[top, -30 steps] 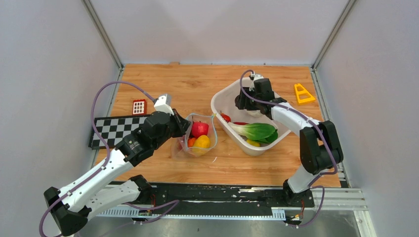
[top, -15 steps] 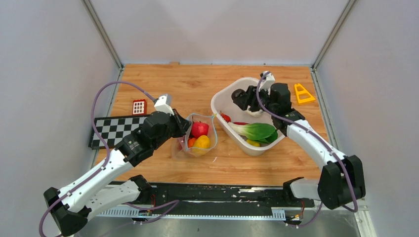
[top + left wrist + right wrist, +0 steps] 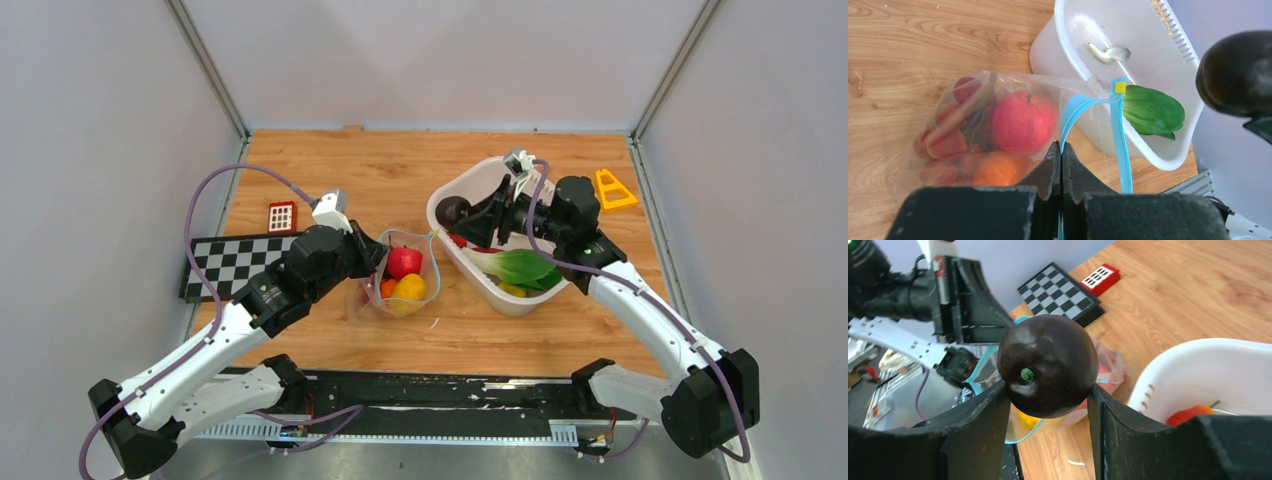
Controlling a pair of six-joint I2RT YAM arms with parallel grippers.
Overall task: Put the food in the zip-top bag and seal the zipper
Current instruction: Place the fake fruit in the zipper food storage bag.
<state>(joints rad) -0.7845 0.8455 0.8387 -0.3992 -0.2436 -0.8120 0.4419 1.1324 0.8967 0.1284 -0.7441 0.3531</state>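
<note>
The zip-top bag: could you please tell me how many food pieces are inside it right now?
4: red apple, tangerine, grape bunch and lemon, all packed together; others may be hidden beneath.
</note>
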